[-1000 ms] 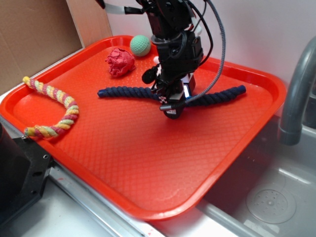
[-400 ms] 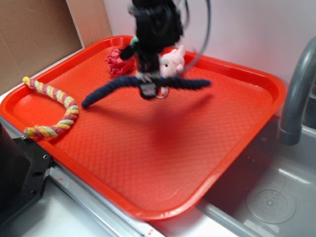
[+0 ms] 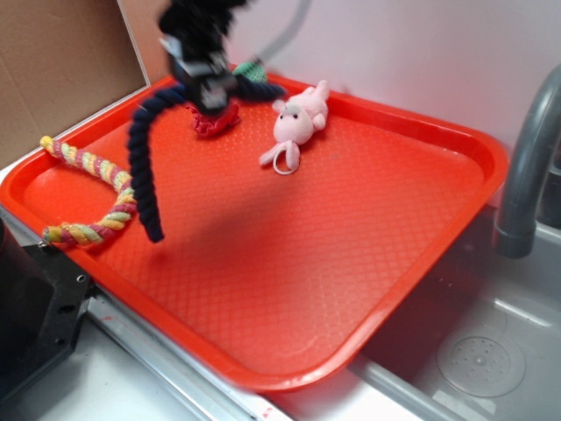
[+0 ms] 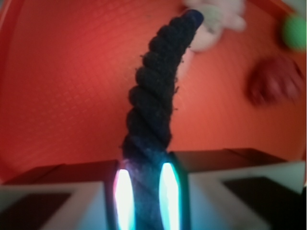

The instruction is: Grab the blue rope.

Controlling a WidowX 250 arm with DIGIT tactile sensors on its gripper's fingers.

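The blue rope (image 3: pixel 142 149) is dark navy and twisted. It hangs in the air over the left half of the red tray (image 3: pixel 412 228), one end dangling near the tray floor and the other pointing right at the back. My gripper (image 3: pixel 209 85) is shut on its middle, high above the tray's far left corner. In the wrist view the blue rope (image 4: pixel 156 96) runs up from between the two lit fingers, and my gripper (image 4: pixel 144 191) pinches it at the bottom.
A pink-yellow-green rope (image 3: pixel 101 189) curves along the tray's left edge. A pink plush pig (image 3: pixel 296 121), a red crumpled ball (image 3: pixel 215 121) and a green ball, mostly hidden, lie at the back. A grey faucet (image 3: pixel 526 175) and sink (image 3: pixel 478 360) stand at right.
My gripper has risen from the tray floor and moved left and back with the blue rope in it. The rope left the tray and now dangles. The pink pig came into view.
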